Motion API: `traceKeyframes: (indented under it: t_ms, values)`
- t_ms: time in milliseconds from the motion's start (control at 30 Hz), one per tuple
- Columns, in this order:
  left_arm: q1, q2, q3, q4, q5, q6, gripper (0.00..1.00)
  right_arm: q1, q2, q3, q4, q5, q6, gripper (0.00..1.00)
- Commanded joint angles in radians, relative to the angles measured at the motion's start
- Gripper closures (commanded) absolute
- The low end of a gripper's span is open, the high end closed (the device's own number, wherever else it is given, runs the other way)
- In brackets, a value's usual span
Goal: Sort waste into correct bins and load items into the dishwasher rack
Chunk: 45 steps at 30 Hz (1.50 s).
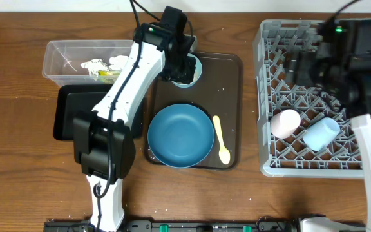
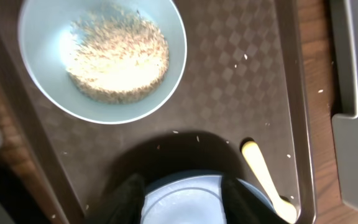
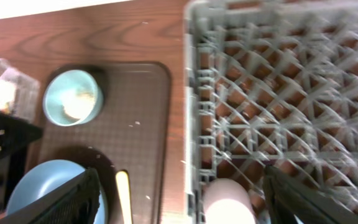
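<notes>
Blue sits nearest: the large round plate lies at the lower centre of the overhead frame on the dark-brown tray. The cream-yellow spoon lies just beside it to the right, also on the tray. At lower right, in the grey dishwasher rack, the pink cup and the light blue cup lie tipped among the pegs, near each other. Left of the plate, the black tub sits on the wooden table.

Further up, the left gripper hangs over the pale blue bowl, which stands at the tray's upper end holding white rice. In the wrist view its fingers are parted with nothing between them, and the plate's rim shows below.

At upper left the clear tub sits just beside the black one and holds white tissue. At upper right, the right gripper hovers over the rack. Its fingers are spread wide and empty, with the pink cup beneath.
</notes>
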Motion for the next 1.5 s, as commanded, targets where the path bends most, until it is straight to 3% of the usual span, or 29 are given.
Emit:
traceKeyframes:
  t_ms: [0,600,767,933,1433,1467]
  values:
    - [0.002,-0.03,0.006,0.009,-0.022,0.06,0.54,0.038,0.008,0.002,0.024,-0.003,-0.008,0.17]
    - [-0.05,0.034,-0.002,0.131,-0.074,0.164,0.46,0.04,0.019,-0.007,0.062,0.001,-0.004,0.15]
    - [-0.084,0.085,-0.002,0.185,-0.135,0.259,0.43,0.039,0.019,-0.007,0.07,0.001,-0.004,0.15]
    - [-0.107,0.165,-0.002,0.224,-0.22,0.274,0.43,0.039,0.019,-0.007,0.039,0.001,-0.005,0.15]
    - [-0.124,0.28,-0.002,0.272,-0.223,0.261,0.45,0.039,0.019,-0.007,0.022,0.016,-0.01,0.15]
    - [-0.124,0.282,-0.002,0.272,-0.223,0.256,0.5,0.039,0.019,-0.007,0.021,0.016,-0.013,0.14]
